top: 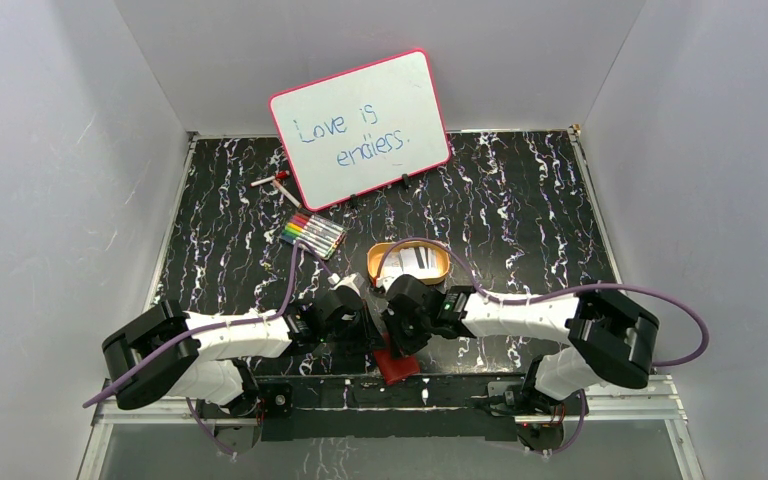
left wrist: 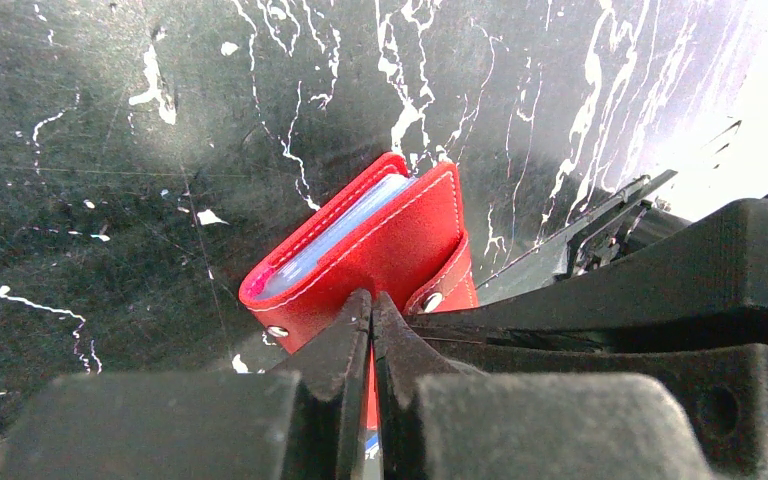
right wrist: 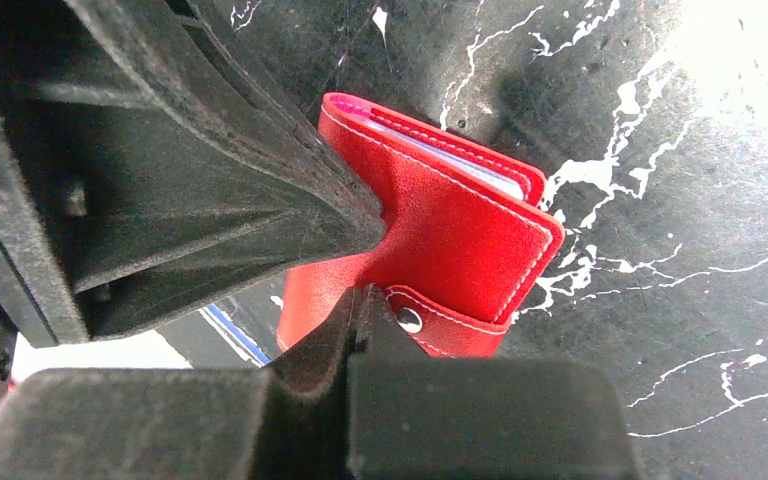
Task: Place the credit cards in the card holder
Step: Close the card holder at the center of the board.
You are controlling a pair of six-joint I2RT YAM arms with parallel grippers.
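Observation:
The red card holder (left wrist: 390, 240) stands folded on the black marbled table near its front edge, with clear sleeves showing along its top. It sits between both arms in the top view as a red card holder (top: 397, 367). My left gripper (left wrist: 372, 303) is shut on a red flap of it. My right gripper (right wrist: 362, 297) is shut at the snap tab of the card holder (right wrist: 450, 235). The left gripper's fingers (right wrist: 260, 200) press the cover from the left. White credit cards (top: 416, 258), one with a dark stripe, lie in the orange tray (top: 378, 262).
A marker set (top: 312, 235) lies left of the tray. A pink-framed whiteboard (top: 360, 125) leans at the back wall, with a loose pen (top: 272, 181) beside it. Grey walls close in the table on three sides.

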